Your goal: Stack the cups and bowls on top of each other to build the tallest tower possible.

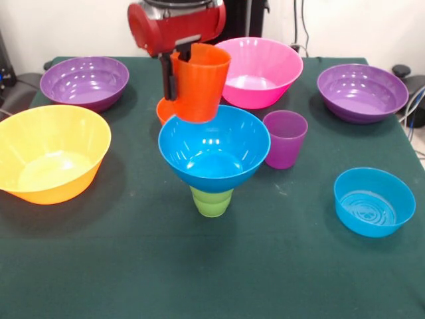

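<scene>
A green cup [212, 201] stands mouth-up mid-table with the medium blue bowl [214, 149] resting upright on it; these two form the tower. My gripper [178, 76] is shut on the near-left rim of the orange cup [200, 83], which hangs slightly tilted. The cup's base is at the blue bowl's far rim, and I cannot tell whether they touch. A small orange bowl [163, 110] is mostly hidden behind the cup and the blue bowl. The purple cup [285, 138] stands just right of the tower.
A large yellow-orange bowl [50, 153] sits at the left and a pink bowl [262, 70] at the back centre. Purple bowls [85, 81] [362, 92] occupy the back corners. A small shallow blue bowl [374, 201] is at the front right on the green cloth [133, 266].
</scene>
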{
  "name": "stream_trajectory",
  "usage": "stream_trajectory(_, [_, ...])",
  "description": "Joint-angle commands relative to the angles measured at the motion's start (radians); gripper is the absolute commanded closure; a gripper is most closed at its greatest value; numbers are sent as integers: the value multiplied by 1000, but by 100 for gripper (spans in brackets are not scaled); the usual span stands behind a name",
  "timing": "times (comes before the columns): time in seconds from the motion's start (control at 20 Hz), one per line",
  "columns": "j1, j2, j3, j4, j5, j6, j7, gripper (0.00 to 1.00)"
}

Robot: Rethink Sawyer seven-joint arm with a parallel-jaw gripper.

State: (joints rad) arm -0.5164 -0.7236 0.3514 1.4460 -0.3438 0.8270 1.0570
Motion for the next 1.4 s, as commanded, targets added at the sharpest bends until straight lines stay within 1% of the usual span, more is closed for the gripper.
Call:
stream_trajectory(0.05, [4, 91, 81, -31, -83, 65, -171, 100])
stream_trajectory(0.5, [13, 100, 98, -20, -87, 25, -127, 100])
stream_trajectory(0.75, [10, 106, 96, -22, -100, 19, -127, 100])
stream_trajectory(1.05, [-1, 124, 93, -39, -122, 17, -154, 100])
stream_trajectory(1.4, [8, 129, 87, -49, -131, 10, -147, 100])
